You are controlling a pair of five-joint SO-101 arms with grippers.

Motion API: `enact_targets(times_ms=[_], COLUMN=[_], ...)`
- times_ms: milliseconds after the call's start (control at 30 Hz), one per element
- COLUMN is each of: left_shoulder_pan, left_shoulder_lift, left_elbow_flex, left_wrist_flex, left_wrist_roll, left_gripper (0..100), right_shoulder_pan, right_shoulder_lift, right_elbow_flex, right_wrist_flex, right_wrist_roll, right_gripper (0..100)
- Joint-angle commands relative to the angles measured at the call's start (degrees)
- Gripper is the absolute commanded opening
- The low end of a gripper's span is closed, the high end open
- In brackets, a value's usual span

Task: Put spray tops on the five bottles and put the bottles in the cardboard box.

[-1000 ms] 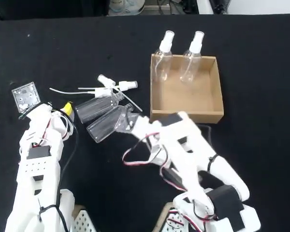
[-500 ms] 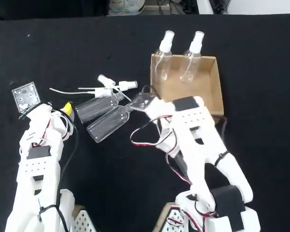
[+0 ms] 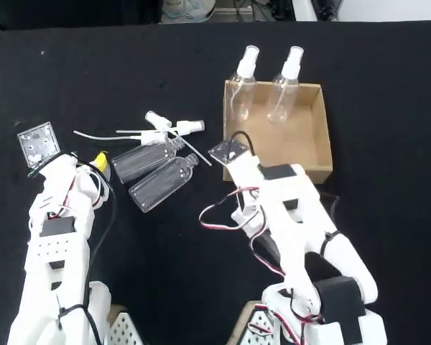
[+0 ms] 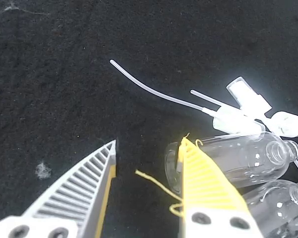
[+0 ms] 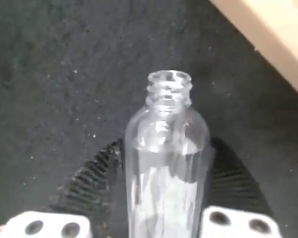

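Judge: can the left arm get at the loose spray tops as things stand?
Probably yes: the left tool is open, and the spray tops lie uncovered just past it, beside two lying bottles.

A brown cardboard box [image 3: 302, 147] sits right of centre, two clear plastic bottles with white spray tops [image 3: 242, 86] upright at its far wall. Left of it two uncapped clear bottles [image 3: 144, 159] lie side by side, loose white spray tops [image 3: 174, 128] behind them. A third uncapped clear bottle [image 5: 165, 163] lies between the right gripper's fingers, near the box

bottle [image 5: 164, 163]: clear glossy plastic | box [image 3: 287, 140]: matt cardboard | table [image 3: 388, 93]: rough cloth
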Motion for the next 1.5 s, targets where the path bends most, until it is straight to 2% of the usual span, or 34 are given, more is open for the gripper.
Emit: enact_targets(times_ms=[0,100,233,300,433,567,667,767,867,1000,1067,1233,1467], left_shoulder_pan=[-0.31,-0.40,-0.57,-0.66,-0.66,-0.31,-0.22,-0.40,-0.57,-0.66,-0.66,-0.66,-0.40], left_shoulder_lift=[-0.44,-0.44,-0.44,-0.44,-0.44,-0.44,-0.44,-0.44,-0.44,-0.44,-0.44,-0.44,-0.44], left_elbow_flex=[-0.48,-0.48,-0.48,-0.48,-0.48,-0.48,-0.48,-0.48,-0.48,-0.48,-0.48,-0.48,-0.48], left_wrist_flex=[-0.97,-0.79,-0.70,-0.70,-0.70,-0.88,-0.97,-0.70,-0.62,-0.62,-0.62,-0.62,-0.79], left_wrist_roll=[0.35,0.35,0.35,0.35,0.35,0.35,0.35,0.35,0.35,0.35,0.35,0.35,0.35], left_gripper=[20,20,20,20,20,20,20,20,20,20,20,20,20], right_shoulder_pan=[2.11,2.73,5.19,11.08,27.60,42.29,49.41,53.54,54.86,53.45,53.10,52.57,52.57], right_shoulder_lift=[-1.27,-2.24,-2.33,-2.42,-2.33,-2.24,-1.01,3.38,10.68,21.32,26.51,37.49,49.89], right_elbow_flex=[-0.75,-5.32,-13.41,-17.27,-26.07,-29.58,-28.18,-27.12,-29.49,-38.64,-44.26,-58.77,-77.49], right_wrist_flex=[-1.32,3.60,16.00,19.16,23.30,24.79,17.67,7.56,1.05,1.85,5.63,17.49,29.27], right_wrist_roll=[-0.35,2.81,21.71,26.99,31.21,31.47,30.15,24.44,19.87,15.65,13.98,13.71,13.80], right_gripper=[12.9,0.6,3.5,3.5,3.4,3.5,3.5,3.5,3.5,4.1,6.7,21.5,23.4])
